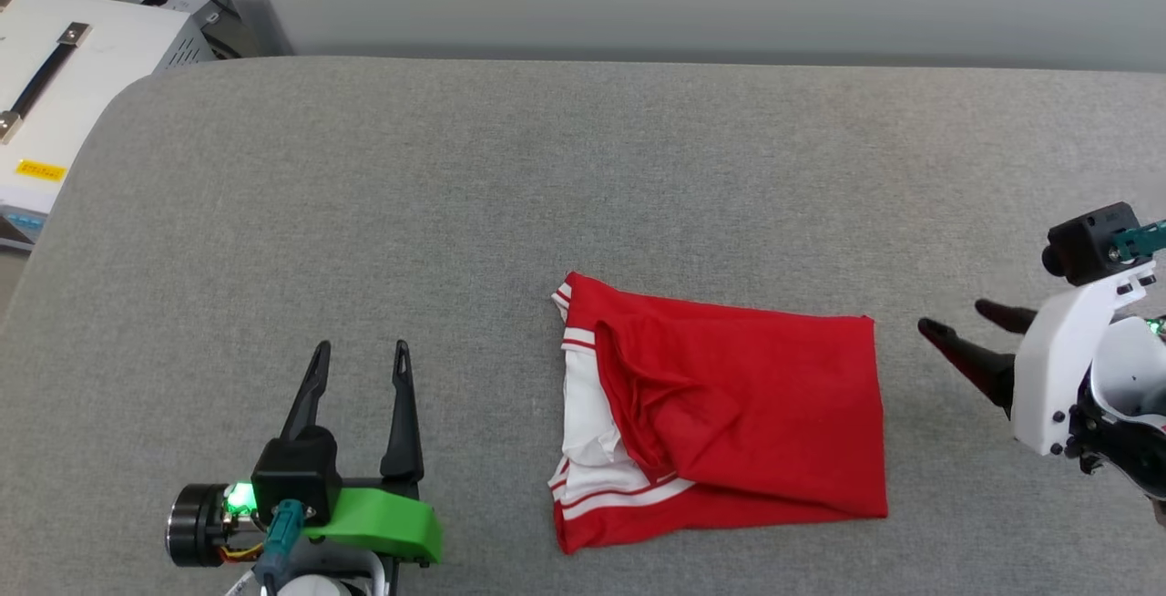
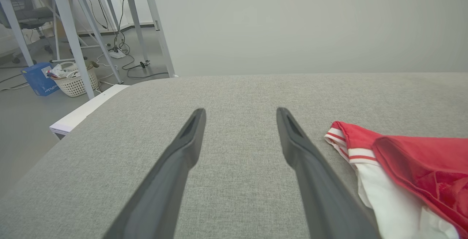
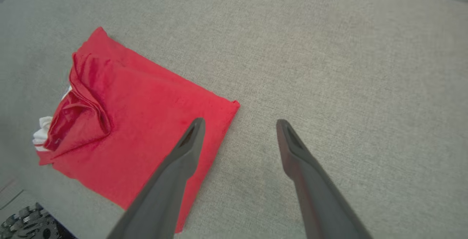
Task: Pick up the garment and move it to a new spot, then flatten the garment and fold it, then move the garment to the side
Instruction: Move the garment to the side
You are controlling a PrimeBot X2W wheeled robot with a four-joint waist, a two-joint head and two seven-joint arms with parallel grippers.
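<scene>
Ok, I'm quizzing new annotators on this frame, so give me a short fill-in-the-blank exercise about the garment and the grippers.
1. The garment on the table lies ____ into a rough rectangle.
2. The left gripper and the right gripper both have their jaws ____.
3. The garment's white sleeve lies on the side nearer the ____ gripper.
Missing words: folded; open; left.
</scene>
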